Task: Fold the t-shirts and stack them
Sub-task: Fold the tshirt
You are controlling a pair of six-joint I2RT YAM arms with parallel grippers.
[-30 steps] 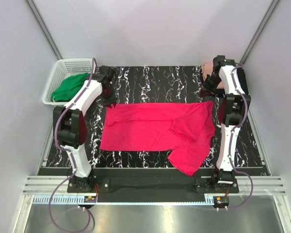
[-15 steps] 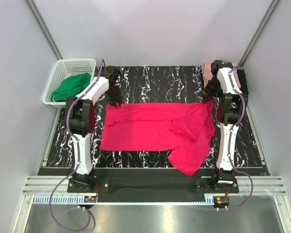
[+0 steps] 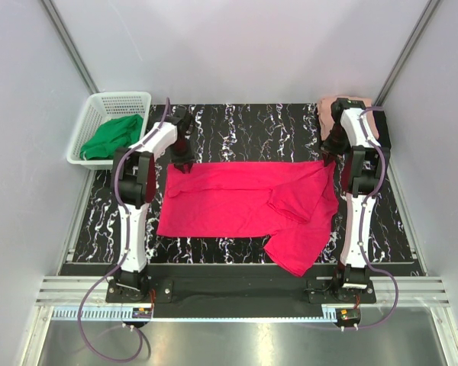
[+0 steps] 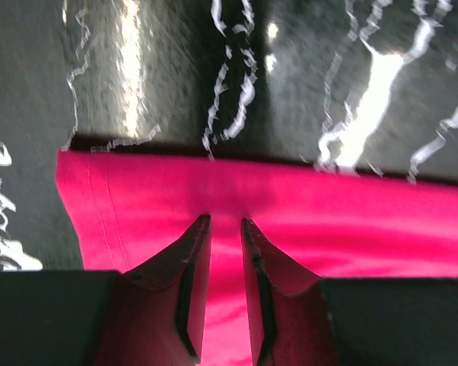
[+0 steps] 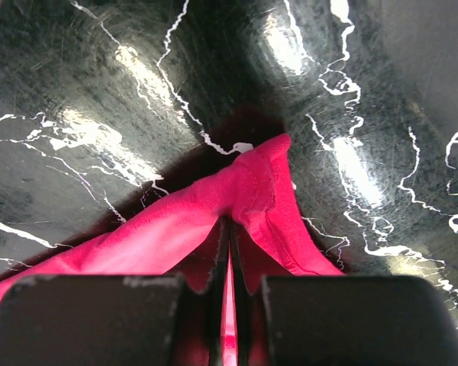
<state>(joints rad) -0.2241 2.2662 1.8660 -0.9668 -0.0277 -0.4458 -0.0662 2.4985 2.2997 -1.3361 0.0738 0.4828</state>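
Note:
The crimson-pink t-shirt [image 3: 244, 202] lies spread across the black marble table [image 3: 244, 126], one sleeve hanging toward the near right. My left gripper [image 3: 185, 162] hovers at the shirt's far left corner. In the left wrist view its fingers [image 4: 191, 252] stand a narrow gap apart over the cloth [image 4: 328, 221], gripping nothing. My right gripper [image 3: 326, 158] is at the far right corner. It [image 5: 230, 221] is shut over a bunched fold of the shirt [image 5: 160, 229], holding nothing. A pale salmon-pink t-shirt [image 3: 325, 113] lies at the far right behind the right arm, with a black one [image 3: 385, 136] beside it.
A white basket [image 3: 122, 96] holding a green cloth [image 3: 111, 137] stands off the table's far left corner. Pale walls close in on both sides and behind. Both arm bases sit on the rail at the near edge.
The left gripper came down at the shirt's far left corner. The right gripper came down onto the far right corner, already shut.

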